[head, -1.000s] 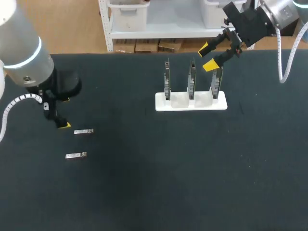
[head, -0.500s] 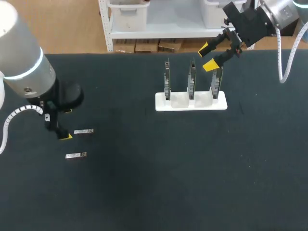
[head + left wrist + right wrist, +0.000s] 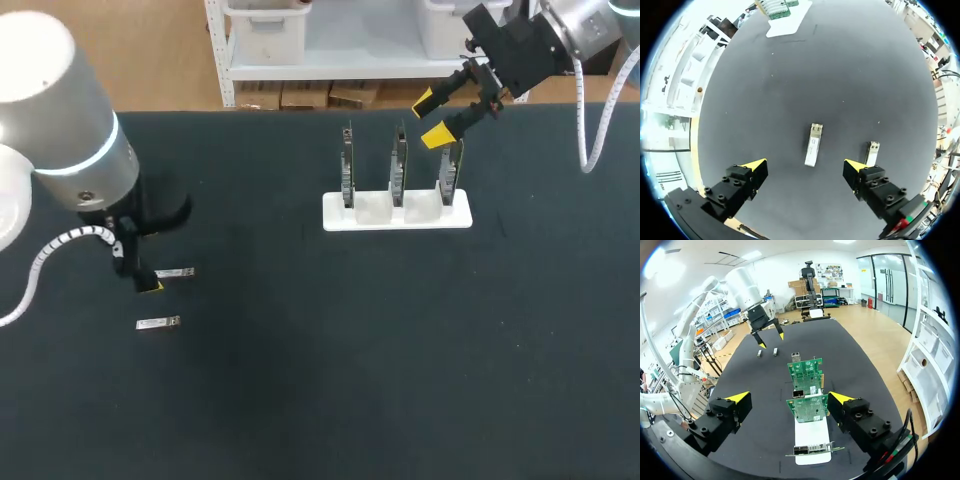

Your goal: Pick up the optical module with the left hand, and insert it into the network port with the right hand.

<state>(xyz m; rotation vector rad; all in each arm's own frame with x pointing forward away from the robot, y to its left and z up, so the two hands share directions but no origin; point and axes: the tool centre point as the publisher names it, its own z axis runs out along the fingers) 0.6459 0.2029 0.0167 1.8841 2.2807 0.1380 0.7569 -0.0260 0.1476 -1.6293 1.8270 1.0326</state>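
Note:
Two small silver optical modules lie on the black table: one [image 3: 174,272] [image 3: 813,144] sits between the fingers of my open left gripper [image 3: 165,250] [image 3: 805,167], which hangs above it without touching. The other module [image 3: 158,322] [image 3: 871,152] lies just outside one finger. A white stand [image 3: 396,212] [image 3: 810,437] holds three upright green boards [image 3: 806,390] with network ports. My right gripper [image 3: 430,118] [image 3: 790,398] hovers open above and behind the stand's right end, holding nothing.
The black table [image 3: 350,350] stretches wide between the modules at the left and the stand at the back middle. Seen from the right wrist, my left gripper [image 3: 769,340] hangs far beyond the boards, over the two modules.
My left arm has shifted right and toward the front, bringing its open gripper over the upper module. The right arm and both modules have stayed put.

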